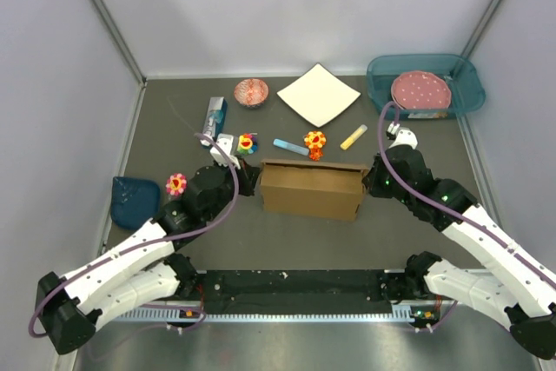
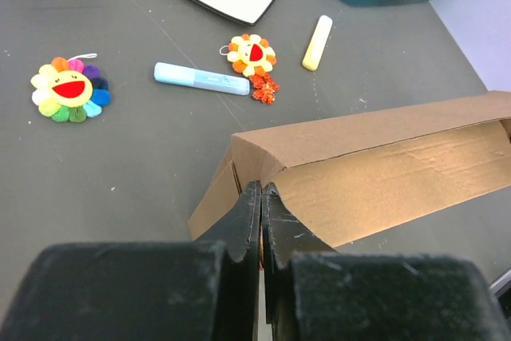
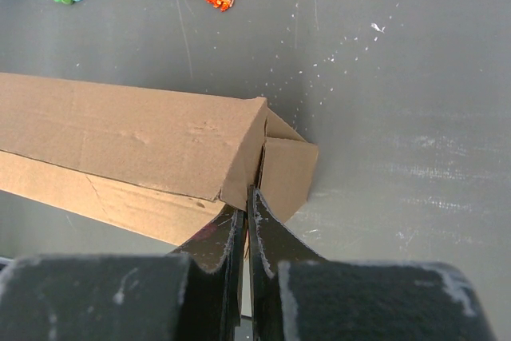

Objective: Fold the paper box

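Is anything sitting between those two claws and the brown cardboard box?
Nothing visible does. The left gripper and the right gripper are each closed on one end of the paper box. The flower toy and the blue marker lie beyond its far side, apart from it.

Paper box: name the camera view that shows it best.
Top external. The whole paper box shows there, both ends and the top. The left wrist view shows only one corner and the open inside; the right wrist view shows only one end and an outer wall.
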Controlling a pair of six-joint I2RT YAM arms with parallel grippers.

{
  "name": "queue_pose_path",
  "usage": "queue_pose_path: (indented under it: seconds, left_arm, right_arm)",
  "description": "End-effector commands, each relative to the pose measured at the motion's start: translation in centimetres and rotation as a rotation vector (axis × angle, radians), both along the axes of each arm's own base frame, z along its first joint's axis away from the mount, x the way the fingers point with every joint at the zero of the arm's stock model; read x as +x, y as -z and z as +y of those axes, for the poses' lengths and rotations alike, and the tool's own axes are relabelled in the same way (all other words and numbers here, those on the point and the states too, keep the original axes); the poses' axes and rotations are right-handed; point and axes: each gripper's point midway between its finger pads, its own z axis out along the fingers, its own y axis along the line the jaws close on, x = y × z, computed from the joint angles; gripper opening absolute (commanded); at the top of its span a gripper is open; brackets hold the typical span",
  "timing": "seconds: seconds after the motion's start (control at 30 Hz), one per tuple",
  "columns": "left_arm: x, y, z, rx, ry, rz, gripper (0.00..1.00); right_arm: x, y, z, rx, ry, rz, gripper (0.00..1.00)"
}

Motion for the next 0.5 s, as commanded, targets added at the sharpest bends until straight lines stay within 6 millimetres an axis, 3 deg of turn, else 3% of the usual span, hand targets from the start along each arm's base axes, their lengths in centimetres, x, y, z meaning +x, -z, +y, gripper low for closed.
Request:
queue_pose_path:
  seconds: [0.0, 0.33, 0.47]
  left_arm:
    - [-2.5, 5.9, 0.6, 0.073, 0.044, 0.161, 0.00]
    - [-3.8, 9.0, 1.3, 0.107, 0.027, 0.186, 0.00]
    - [-3.6, 8.7, 1.5, 0.116, 0.006, 0.172, 0.00]
  right_arm:
    - [-4.4, 5.6, -2.0, -0.149, -0.037, 0.249, 0.00]
    - [-4.4, 5.4, -2.0, -0.136, -0.030, 0.237, 0.00]
    - [-4.2, 4.4, -1.8, -0.120, -0.036, 0.216, 0.14]
